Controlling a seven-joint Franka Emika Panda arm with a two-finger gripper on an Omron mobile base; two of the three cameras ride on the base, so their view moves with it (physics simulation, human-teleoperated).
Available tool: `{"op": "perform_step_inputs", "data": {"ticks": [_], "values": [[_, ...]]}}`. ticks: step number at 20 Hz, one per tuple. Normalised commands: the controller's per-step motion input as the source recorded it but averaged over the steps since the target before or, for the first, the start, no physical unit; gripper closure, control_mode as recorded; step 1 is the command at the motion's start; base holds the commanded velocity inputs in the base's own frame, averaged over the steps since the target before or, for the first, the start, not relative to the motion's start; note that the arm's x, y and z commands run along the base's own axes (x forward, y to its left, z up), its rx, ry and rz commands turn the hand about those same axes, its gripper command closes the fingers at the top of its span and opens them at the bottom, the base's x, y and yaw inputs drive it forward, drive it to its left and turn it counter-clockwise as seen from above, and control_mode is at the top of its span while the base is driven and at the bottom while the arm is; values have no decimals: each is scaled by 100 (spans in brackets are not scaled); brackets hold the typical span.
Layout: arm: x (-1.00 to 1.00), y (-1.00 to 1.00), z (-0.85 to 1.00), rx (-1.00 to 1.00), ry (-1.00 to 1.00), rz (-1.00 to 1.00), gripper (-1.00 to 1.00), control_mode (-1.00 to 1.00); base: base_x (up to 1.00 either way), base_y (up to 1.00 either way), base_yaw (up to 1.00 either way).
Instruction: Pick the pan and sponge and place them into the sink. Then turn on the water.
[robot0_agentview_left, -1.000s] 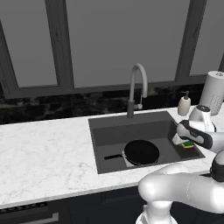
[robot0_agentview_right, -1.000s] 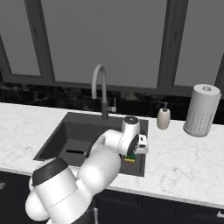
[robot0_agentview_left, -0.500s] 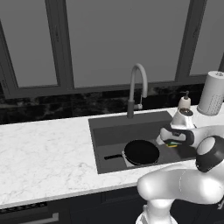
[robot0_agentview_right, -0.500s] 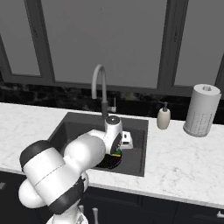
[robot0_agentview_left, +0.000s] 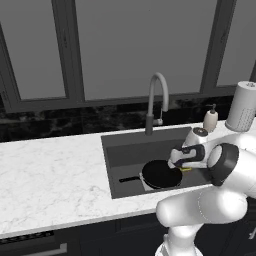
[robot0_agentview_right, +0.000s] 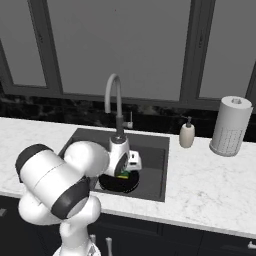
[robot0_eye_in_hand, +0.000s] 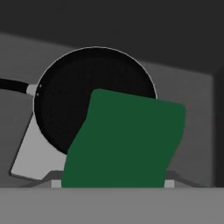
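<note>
The sponge (robot0_eye_in_hand: 124, 142) is being held between the closed-in fingers of the gripper (robot0_agentview_left: 181, 161), hanging over the pan (robot0_agentview_left: 161, 174) (already in the sink (robot0_agentview_left: 122, 152)). Releasing now is risking a landing inside the pan.

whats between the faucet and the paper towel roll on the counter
A small white soap pump bottle stands between the faucet and the paper towel roll, seen in the right base view.

We are seeing a glossy white robot arm (robot0_agentview_left: 200, 210) built of fat, rounded segments. Dark grey bands and a round dark cap are marking its joints. A narrower white wrist is leading to a white end effector (robot0_agentview_right: 131, 162) showing small dark detailing.
</note>
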Motion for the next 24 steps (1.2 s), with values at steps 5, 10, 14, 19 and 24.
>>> {"op": "perform_step_inputs", "data": {"ticks": [5, 10, 14, 19, 24], "values": [[24, 11, -40, 2, 0, 4, 100, -100, 0, 0, 0], [23, 0, -32, 5, 0, 4, 100, -100, 0, 0, 0], [24, 0, -17, 4, 0, 3, 100, -100, 0, 0, 0], [27, 0, -10, 2, 0, 1, 100, -100, 0, 0, 0], [16, 0, -23, 2, 0, 2, 100, -100, 0, 0, 0]]}}
